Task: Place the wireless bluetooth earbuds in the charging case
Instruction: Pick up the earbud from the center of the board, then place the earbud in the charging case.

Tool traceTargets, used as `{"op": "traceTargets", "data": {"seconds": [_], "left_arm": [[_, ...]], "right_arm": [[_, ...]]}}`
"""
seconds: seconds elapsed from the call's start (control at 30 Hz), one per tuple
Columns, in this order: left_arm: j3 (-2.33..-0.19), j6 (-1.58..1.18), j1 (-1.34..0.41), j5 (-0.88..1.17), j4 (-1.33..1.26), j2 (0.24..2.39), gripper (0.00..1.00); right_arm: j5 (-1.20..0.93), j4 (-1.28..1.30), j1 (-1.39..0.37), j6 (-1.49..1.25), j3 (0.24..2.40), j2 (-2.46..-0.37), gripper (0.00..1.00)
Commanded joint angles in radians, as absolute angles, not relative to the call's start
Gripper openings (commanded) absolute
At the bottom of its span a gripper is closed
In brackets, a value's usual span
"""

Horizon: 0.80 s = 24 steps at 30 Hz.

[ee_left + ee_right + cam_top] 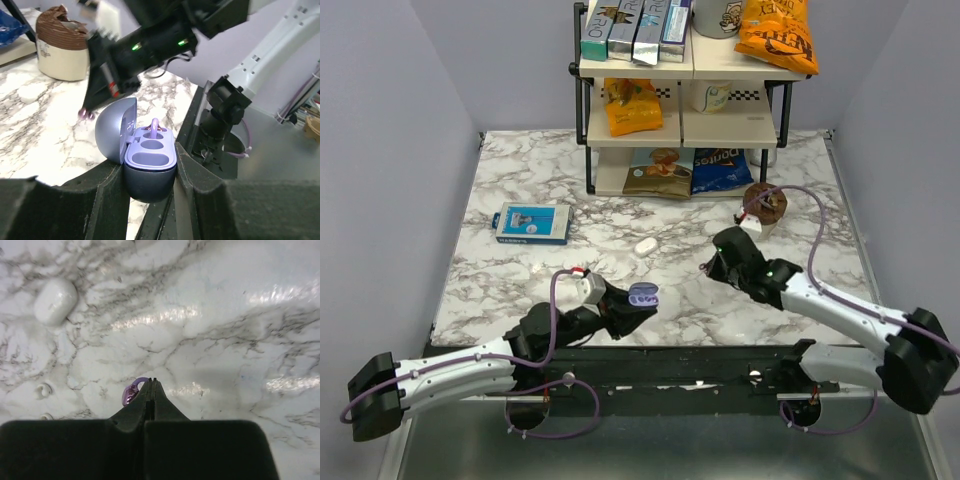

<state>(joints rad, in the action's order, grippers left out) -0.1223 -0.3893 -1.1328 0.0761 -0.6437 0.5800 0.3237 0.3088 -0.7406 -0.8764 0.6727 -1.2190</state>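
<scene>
Carton: flat blue rectangular box (532, 223) lying on the marble-patterned worktop (500, 290) at far left, well apart from both arms.
Left end effector (634, 304): pressed against both sides of the small rounded lavender-blue charging case (150, 167), holding it over the worktop's front edge.
Case contents: the hinged lid is swung open toward the back. One tiny purple seated earbud (154, 128) stands in the far recess of the pale tray.
Case, hidden part: the sides of the lower shell are covered by the black fingers (100, 200).
Pebble: white oval pebble-like object (55, 301) on the worktop, between the arms and further back.
Shelf: cream three-tier rack (680, 125) holding snack bags and boxes, its top cut off.
Right end effector (151, 386): tips pressed together, pinching a second tiny purple earbud (131, 393) low over the worktop, just beyond the open case.
Hard to tell: whether that earbud touches the marble, and what the small pale ring-shaped bits (42, 389) are.
Bin: pale bin with a brown bag lining, at right rear.
</scene>
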Motion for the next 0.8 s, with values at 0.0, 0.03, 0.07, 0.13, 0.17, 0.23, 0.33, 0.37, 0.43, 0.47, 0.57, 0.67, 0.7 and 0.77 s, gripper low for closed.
{"op": "traceTargets", "data": {"seconds": [0.0,0.03,0.07,0.13,0.17,0.23,0.33,0.37,0.43,0.47,0.57,0.67,0.7,0.77], "left_arm": [[-0.130,-0.377,-1.137,-0.035,-0.712,0.623,0.00],[-0.138,-0.368,-1.137,-0.047,-0.719,0.638,0.00],[-0.146,-0.364,-1.138,-0.054,-0.726,0.673,0.00],[-0.176,-0.348,-1.135,-0.054,-0.747,0.713,0.00],[-0.190,-0.342,-1.132,-0.046,-0.752,0.756,0.00],[-0.231,-0.331,-1.121,-0.038,-0.779,0.802,0.00],[-0.278,-0.324,-1.100,0.000,-0.847,0.900,0.00],[-0.291,-0.331,-1.076,0.024,-0.862,0.951,0.00],[-0.328,-0.340,-1.051,0.081,-0.920,1.000,0.00],[-0.342,-0.342,-1.022,0.103,-0.937,1.047,0.00],[-0.406,-0.356,-0.979,0.185,-0.991,1.133,0.00],[-0.475,-0.353,-0.934,0.245,-1.023,1.205,0.00],[-0.506,-0.350,-0.928,0.256,-1.034,1.219,0.00],[-0.535,-0.334,-0.916,0.285,-1.069,1.262,0.00]], "right_arm": [[0.537,0.348,-0.753,-0.720,0.678,-1.065,0.01],[0.584,0.356,-0.756,-0.666,0.686,-1.007,0.01],[0.607,0.370,-0.759,-0.638,0.692,-0.980,0.01],[0.659,0.367,-0.768,-0.541,0.704,-0.904,0.01],[0.675,0.354,-0.776,-0.502,0.706,-0.878,0.01],[0.727,0.341,-0.782,-0.406,0.712,-0.839,0.01],[0.762,0.305,-0.798,-0.290,0.735,-0.775,0.01],[0.768,0.269,-0.805,-0.261,0.738,-0.752,0.01],[0.790,0.238,-0.816,-0.192,0.753,-0.741,0.01],[0.796,0.213,-0.831,-0.169,0.776,-0.739,0.01],[0.811,0.148,-0.880,-0.078,0.817,-0.742,0.01],[0.821,0.080,-0.946,-0.009,0.845,-0.744,0.01],[0.813,0.062,-0.959,-0.011,0.857,-0.745,0.01],[0.781,0.019,-0.994,0.037,0.864,-0.733,0.01]]}}
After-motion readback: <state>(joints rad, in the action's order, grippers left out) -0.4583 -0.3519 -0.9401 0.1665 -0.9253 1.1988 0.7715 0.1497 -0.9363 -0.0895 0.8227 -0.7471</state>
